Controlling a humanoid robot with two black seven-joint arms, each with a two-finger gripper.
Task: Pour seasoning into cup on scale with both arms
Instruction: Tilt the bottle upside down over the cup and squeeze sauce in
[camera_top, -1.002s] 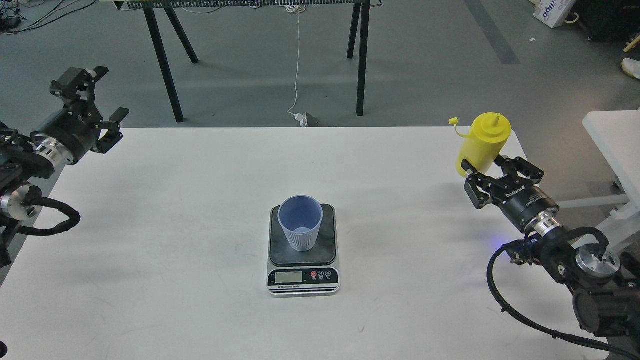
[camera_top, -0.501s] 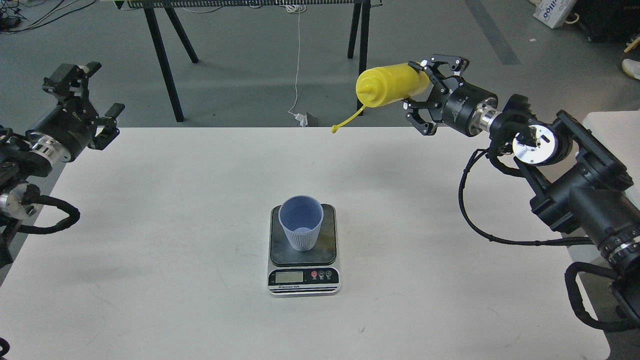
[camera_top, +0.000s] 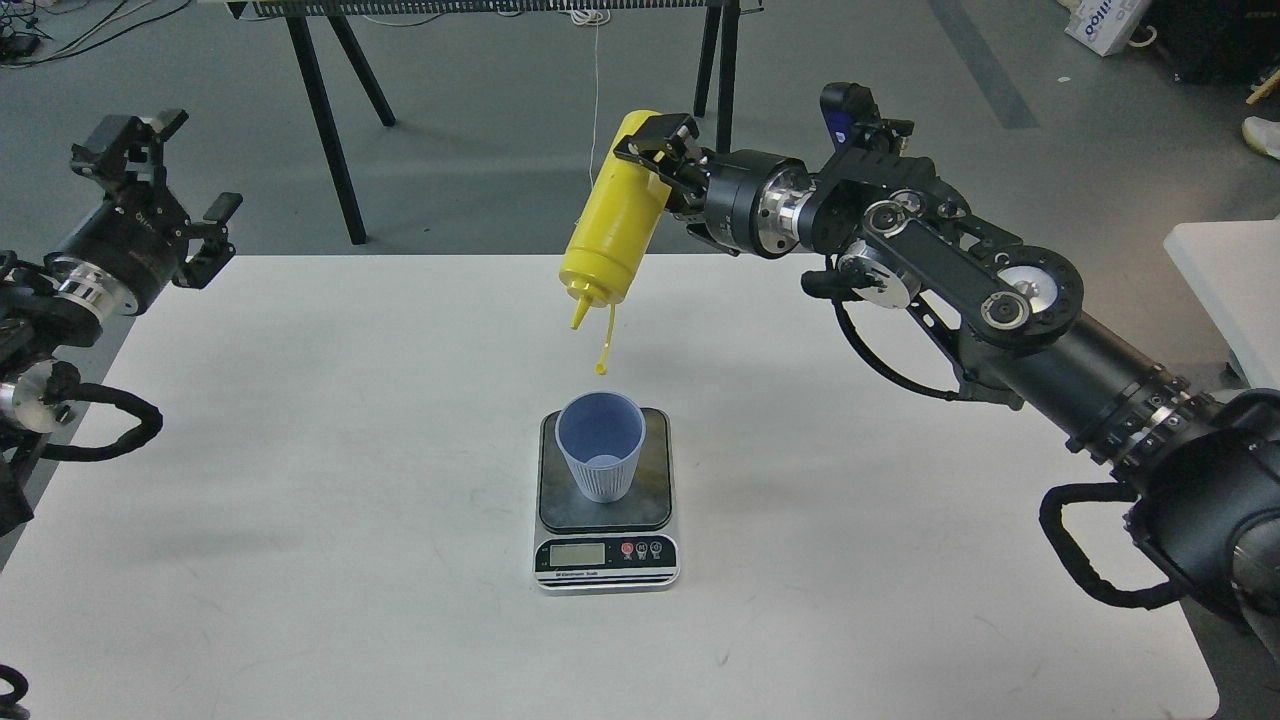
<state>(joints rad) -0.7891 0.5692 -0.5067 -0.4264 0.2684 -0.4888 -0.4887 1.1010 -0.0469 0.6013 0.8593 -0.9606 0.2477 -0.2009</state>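
My right gripper (camera_top: 655, 150) is shut on the base end of the yellow seasoning bottle (camera_top: 607, 232) and holds it upside down, nozzle pointing down, above and slightly behind the cup. Its tethered cap (camera_top: 602, 369) dangles just above the cup's rim. The light blue ribbed cup (camera_top: 600, 445) stands upright on the dark platform of the scale (camera_top: 606, 560) at the table's middle. My left gripper (camera_top: 165, 165) is open and empty, raised off the table's far left edge.
The white table (camera_top: 300, 480) carries only the scale and cup. Black trestle legs (camera_top: 325, 120) stand on the floor behind it. A white surface (camera_top: 1230, 290) sits at the far right edge.
My right arm has swung the bottle left over the cup and tipped it from upright to nozzle-down. A second ago the bottle was held above the table's right side. The left gripper drifted slightly left.
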